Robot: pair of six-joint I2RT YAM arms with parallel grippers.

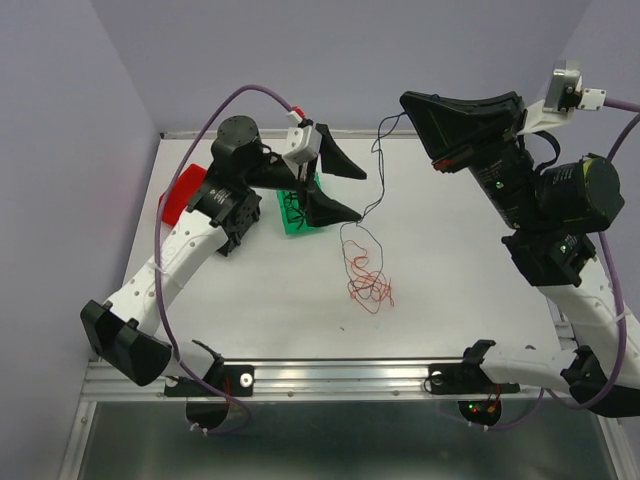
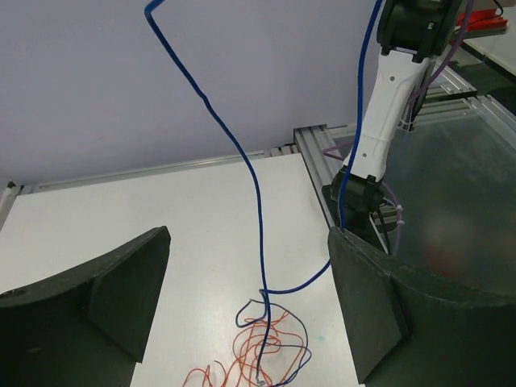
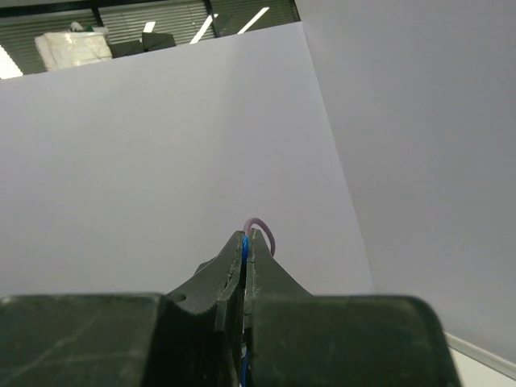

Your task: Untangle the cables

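The cables lie tangled at mid-table: a red clump (image 1: 368,285) with a blue cable (image 1: 378,170) rising out of it. My right gripper (image 1: 408,108) is raised high at the back and is shut on the top of that blue cable (image 3: 243,243), which shows between the closed fingertips of the right gripper (image 3: 247,235). My left gripper (image 1: 345,186) hovers open just left of the hanging strand. In the left wrist view the blue cable (image 2: 256,210) hangs between the wide-apart fingers (image 2: 113,294) of the left gripper (image 2: 248,239), touching neither. The red clump (image 2: 256,355) and dark loops lie below.
A green item (image 1: 300,212) sits under the left gripper's wrist, and a red object (image 1: 180,195) lies at the table's left edge. The right arm's white link (image 2: 379,137) stands beyond the table's metal rail (image 2: 310,157). Purple walls enclose the back and sides.
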